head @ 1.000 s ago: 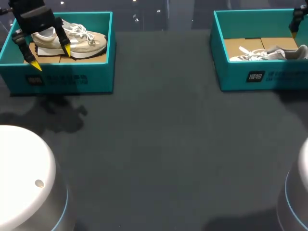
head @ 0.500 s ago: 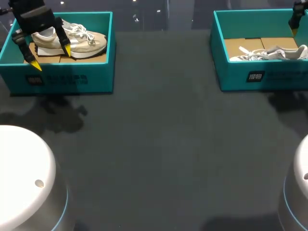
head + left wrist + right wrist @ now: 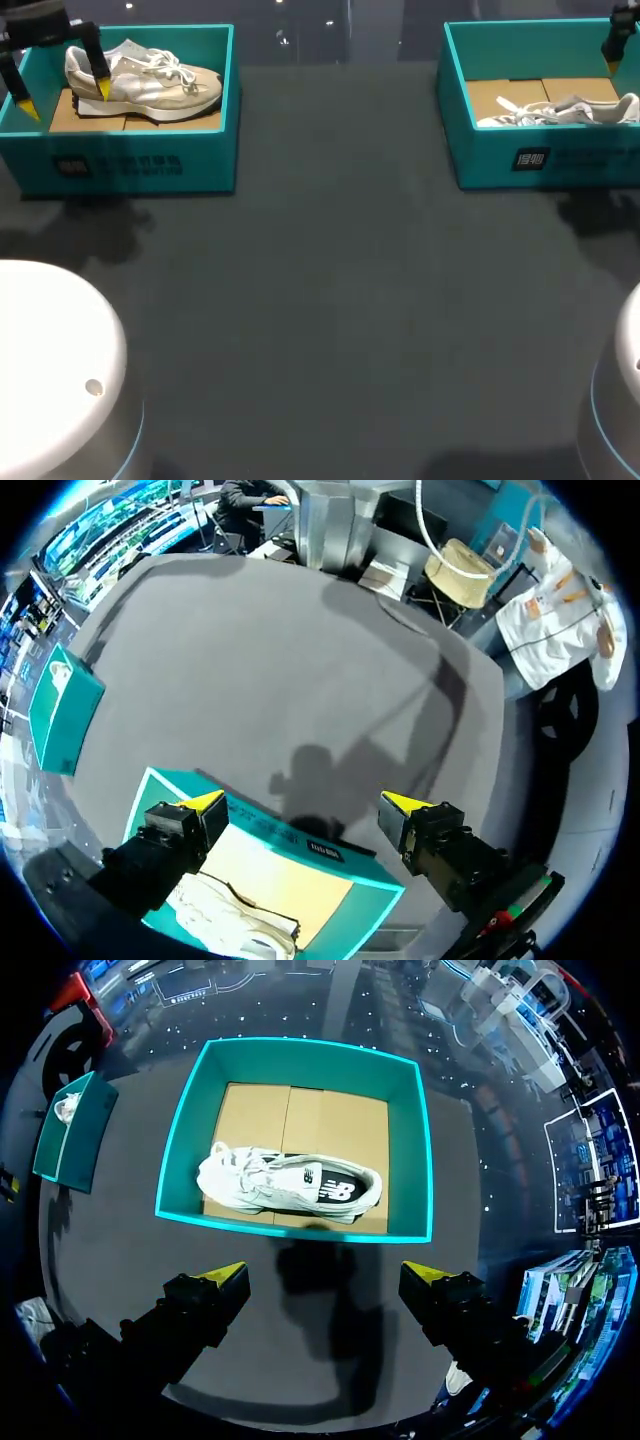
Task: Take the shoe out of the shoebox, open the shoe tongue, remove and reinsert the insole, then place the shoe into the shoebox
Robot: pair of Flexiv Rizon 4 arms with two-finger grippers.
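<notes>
A beige shoe (image 3: 150, 80) stands upright in the teal left shoebox (image 3: 130, 165) at the table's far left. My left gripper (image 3: 65, 99) hangs open above that box's left end, over the shoe's heel and clear of it. From the left wrist, the left gripper (image 3: 305, 802) spreads wide over the box wall (image 3: 300, 838), with the shoe (image 3: 235, 915) below it. A white shoe (image 3: 285, 1182) stands upright in the right shoebox (image 3: 300, 1060). Short of that box, my right gripper (image 3: 325, 1273) is open and high above the table.
The dark mat (image 3: 340, 280) stretches between the two boxes. White round arm bases (image 3: 50, 370) sit at the near corners. The right shoebox (image 3: 540, 160) stands at the far right with one right fingertip (image 3: 612, 62) over its far right corner.
My left gripper has drawn back and to the left, away from the shoe's middle toward the box's left end. It stays open. The right arm has risen and shifted a little.
</notes>
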